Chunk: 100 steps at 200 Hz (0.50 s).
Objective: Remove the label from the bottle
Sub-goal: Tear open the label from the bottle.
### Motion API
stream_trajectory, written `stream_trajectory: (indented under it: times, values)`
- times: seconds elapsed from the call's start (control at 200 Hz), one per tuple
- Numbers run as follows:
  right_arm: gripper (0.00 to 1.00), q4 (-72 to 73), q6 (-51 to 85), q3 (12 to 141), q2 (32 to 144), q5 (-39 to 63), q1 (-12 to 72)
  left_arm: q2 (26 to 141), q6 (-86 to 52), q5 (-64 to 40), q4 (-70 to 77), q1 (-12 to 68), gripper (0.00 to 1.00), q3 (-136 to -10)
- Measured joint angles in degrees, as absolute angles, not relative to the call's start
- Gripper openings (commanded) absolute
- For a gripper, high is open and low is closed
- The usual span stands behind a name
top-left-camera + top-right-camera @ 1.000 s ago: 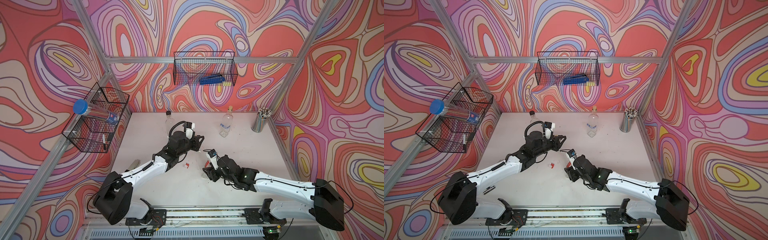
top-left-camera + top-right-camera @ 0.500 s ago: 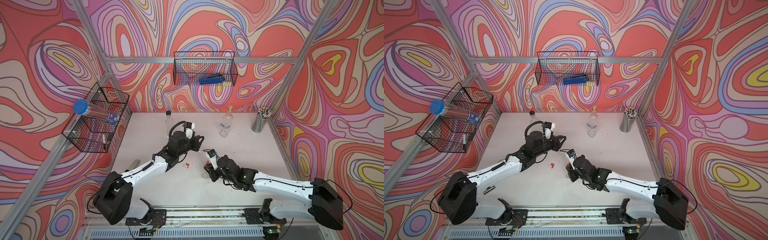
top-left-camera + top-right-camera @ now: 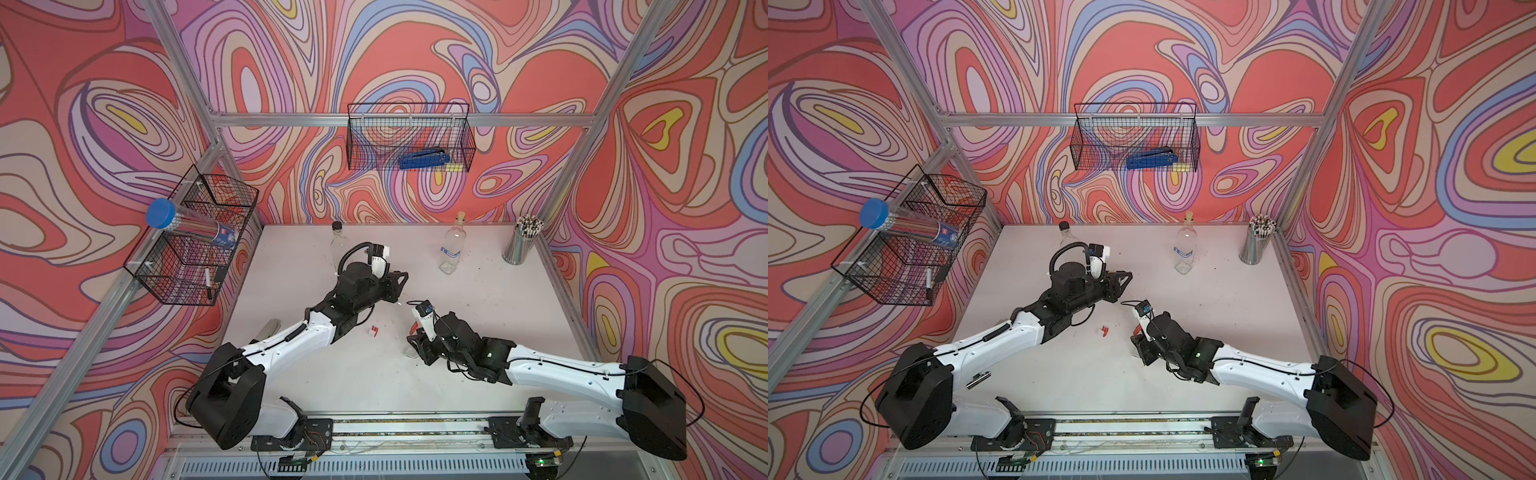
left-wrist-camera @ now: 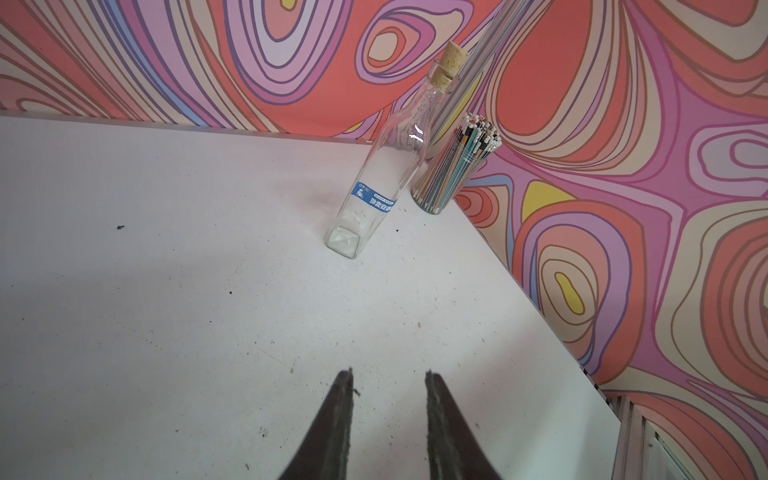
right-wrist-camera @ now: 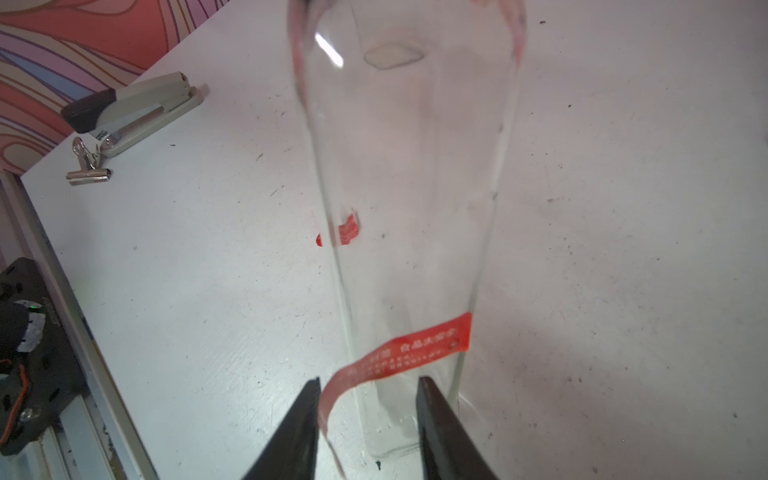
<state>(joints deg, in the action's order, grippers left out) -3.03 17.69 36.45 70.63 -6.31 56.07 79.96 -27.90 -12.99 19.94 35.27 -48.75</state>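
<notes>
A clear glass bottle (image 5: 407, 208) stands on the white table (image 5: 623, 249), seen along its length in the right wrist view. Its red label (image 5: 419, 347) is stuck on one side, and the other end curls loose off the glass. My right gripper (image 5: 369, 384) is open, its jaws in front of the bottle, the loose label end next to one finger (image 5: 305, 419). In a top view this gripper (image 3: 415, 345) hides most of the bottle. My left gripper (image 4: 388, 378) is closed on the bottle's neck.
A corked bottle with a blue label (image 3: 451, 249) and a black-capped bottle (image 3: 338, 249) stand at the back. A pen cup (image 3: 521, 241) fills the back right corner. A torn red scrap (image 3: 374, 331), a stapler (image 5: 133, 104) and a binder clip (image 5: 87, 166) lie on the table.
My right gripper has shifted slightly in front of the bottle. The left arm has not moved.
</notes>
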Motion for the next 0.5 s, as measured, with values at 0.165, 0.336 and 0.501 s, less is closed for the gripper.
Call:
stream_trajectory:
  times: [0.165, 0.336, 0.501]
  values:
    - [0.23, -2.9, 18.15, 36.29, 70.5, -5.98, 56.07, 79.96, -27.9, -12.97, 19.94, 35.27, 0.0, -48.75]
    - [0.17, -2.7, 18.17, 35.73, 69.3, -6.02, 56.07, 79.96, -27.9, -12.99, 19.94, 35.27, 0.0, -48.75]
    - [0.0, -2.81, 18.37, 35.73, 68.77, -6.07, 56.07, 79.96, -27.9, -12.99, 19.94, 35.27, 0.0, -48.75]
